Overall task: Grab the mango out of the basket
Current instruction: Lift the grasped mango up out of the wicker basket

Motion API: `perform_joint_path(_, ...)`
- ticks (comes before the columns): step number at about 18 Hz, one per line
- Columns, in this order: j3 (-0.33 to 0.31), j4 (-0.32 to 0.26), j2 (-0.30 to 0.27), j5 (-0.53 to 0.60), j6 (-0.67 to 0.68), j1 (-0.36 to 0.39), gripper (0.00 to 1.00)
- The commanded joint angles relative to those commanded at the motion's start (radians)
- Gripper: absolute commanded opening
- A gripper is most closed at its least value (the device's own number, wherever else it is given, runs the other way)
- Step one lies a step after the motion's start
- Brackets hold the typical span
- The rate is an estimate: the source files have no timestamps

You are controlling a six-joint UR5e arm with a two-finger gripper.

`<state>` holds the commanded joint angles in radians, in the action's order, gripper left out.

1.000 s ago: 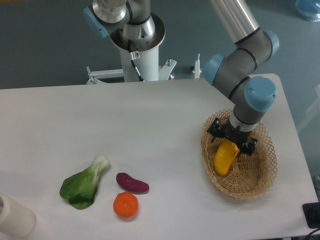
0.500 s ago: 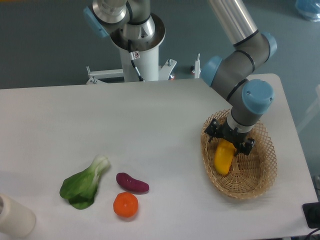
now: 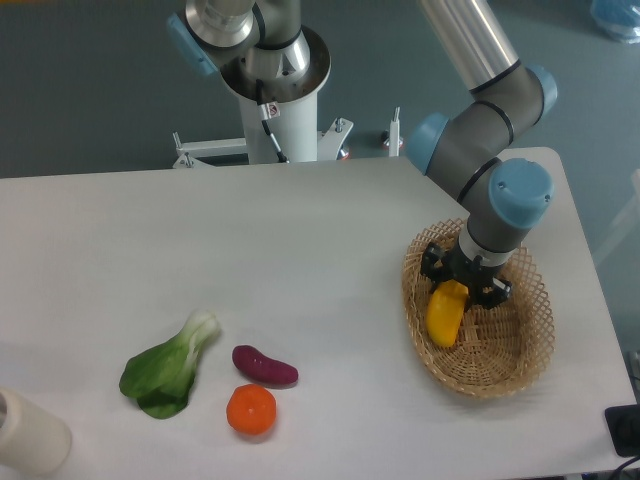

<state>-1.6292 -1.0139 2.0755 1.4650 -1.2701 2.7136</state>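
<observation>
The mango (image 3: 445,315) is seen lying in the left half of the basket (image 3: 520,362), tilted, with its upper end beneath the gripper (image 3: 466,282). The gripper is lowered into the basket and its black fingers are placed on either side of the mango's upper end; whether they are clenched on the fruit cannot be told. The basket is set near the right edge of the table (image 3: 300,260), with bare wicker left open to the right of the mango and toward the near rim. A wide stretch of tabletop is left between the basket and the other items: a green leafy vegetable (image 3: 165,368), a purple vegetable (image 3: 264,366) and a round orange fruit (image 3: 251,410) are grouped at the front left, well apart from the basket. A pale cylinder (image 3: 28,432) is cut off by the lower-left corner.

Compared with 0.5 s ago, the fingers are drawn closer together around the mango, and the wrist is barely shifted. The mango is barely moved and is not lifted out.
</observation>
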Motion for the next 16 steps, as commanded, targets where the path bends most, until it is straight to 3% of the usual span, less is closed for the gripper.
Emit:
perform_joint_path(7, 0.083, -0.058, -0.060, -0.098, 0.026, 0.003, 0.47)
perform_joint_path(14, 0.083, -0.069, -0.193, -0.345, 0.309, -0.011, 0.48)
perform_joint_path(16, 0.069, -0.069, -0.207, -0.374, 0.342, -0.015, 0.48)
